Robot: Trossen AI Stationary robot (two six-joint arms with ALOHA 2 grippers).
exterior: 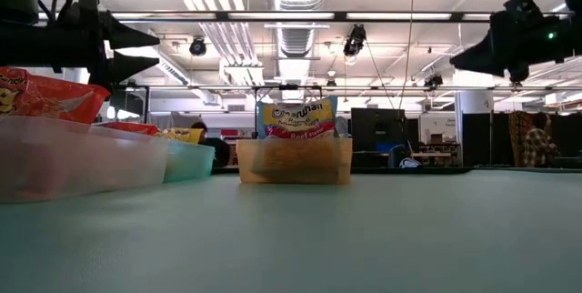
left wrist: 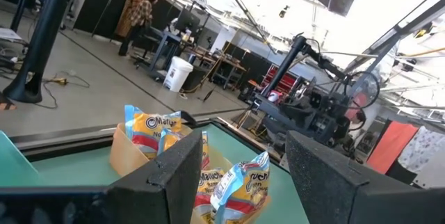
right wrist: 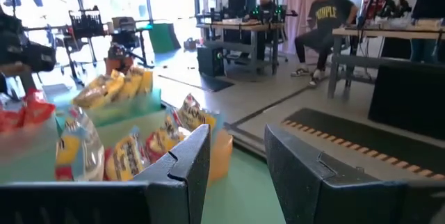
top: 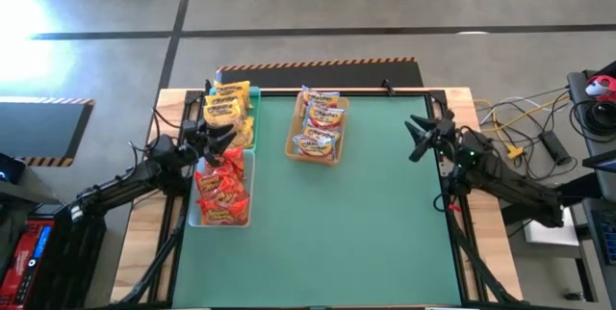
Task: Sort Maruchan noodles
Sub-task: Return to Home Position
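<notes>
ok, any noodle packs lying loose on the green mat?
No, in the high view all noodle packs sit inside the teal tray, the clear tray or the tan tray, none on the bare mat.

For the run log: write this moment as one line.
left pincer open, raised beside red packets | right pincer open, raised, right side | noodles all in trays

Overhead view straight down, table-level view across, wrist views forward; tan tray (exterior: 296,171) common to all.
</notes>
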